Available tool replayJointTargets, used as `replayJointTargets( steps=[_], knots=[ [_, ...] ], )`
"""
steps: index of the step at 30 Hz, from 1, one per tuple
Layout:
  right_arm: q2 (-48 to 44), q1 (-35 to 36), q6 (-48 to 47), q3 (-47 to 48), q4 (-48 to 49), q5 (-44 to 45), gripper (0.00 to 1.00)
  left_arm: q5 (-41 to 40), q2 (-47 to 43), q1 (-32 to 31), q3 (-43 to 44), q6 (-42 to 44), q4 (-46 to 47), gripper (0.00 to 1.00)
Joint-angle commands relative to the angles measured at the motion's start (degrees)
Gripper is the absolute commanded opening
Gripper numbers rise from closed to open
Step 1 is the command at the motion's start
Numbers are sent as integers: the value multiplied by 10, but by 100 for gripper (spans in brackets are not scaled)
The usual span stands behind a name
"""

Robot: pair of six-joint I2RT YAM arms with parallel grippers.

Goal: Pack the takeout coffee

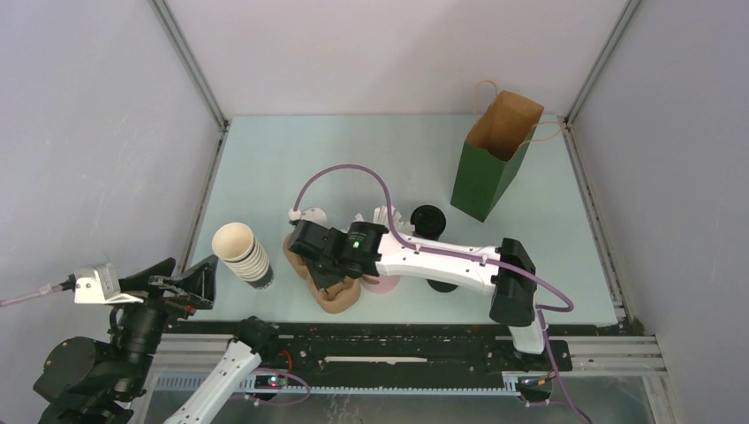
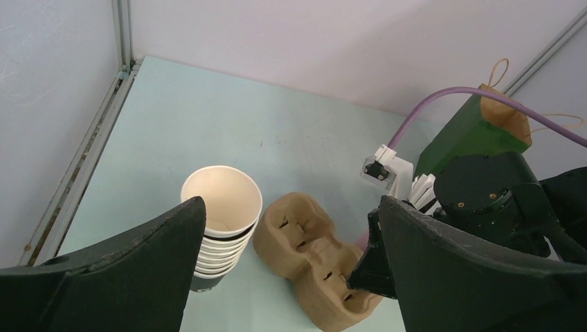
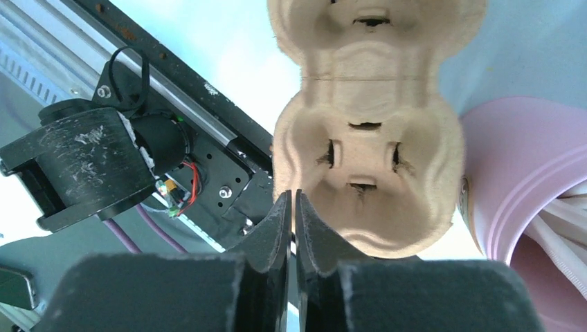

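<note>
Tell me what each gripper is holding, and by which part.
Left gripper open, holding nothing. Right gripper shut at the rim of the brown moulded-pulp cup carrier; whether it pinches that rim cannot be told.

Takeout coffee (image 1: 428, 219): small black cup, black lid on, upright on table (image 1: 265, 159), near green bag (image 1: 484, 181), not touching.

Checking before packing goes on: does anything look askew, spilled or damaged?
Nothing looks spilled or damaged. The right pincer is shut at the rim of the pulp cup carrier; whether it pinches that rim is unclear.
</note>
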Motion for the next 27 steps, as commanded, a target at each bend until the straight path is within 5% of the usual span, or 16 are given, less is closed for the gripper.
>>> replayJointTargets(
  steps=[1,5,7,20,27],
  knots=[
    [12,8,-11,51,-42,6,23,9,14,-2,-5,-7,15,100],
    [43,25,-36,86,-89,34,52,8,11,-2,-13,-9,11,100],
    [57,27,-48,99,-92,21,55,8,8,-2,-14,-9,11,100],
    [133,41,-71,206,-177,56,30,8,-3,-2,-13,-12,2,100],
    [150,46,-75,240,-219,99,29,8,0,-2,-9,-8,2,100]
  ],
)
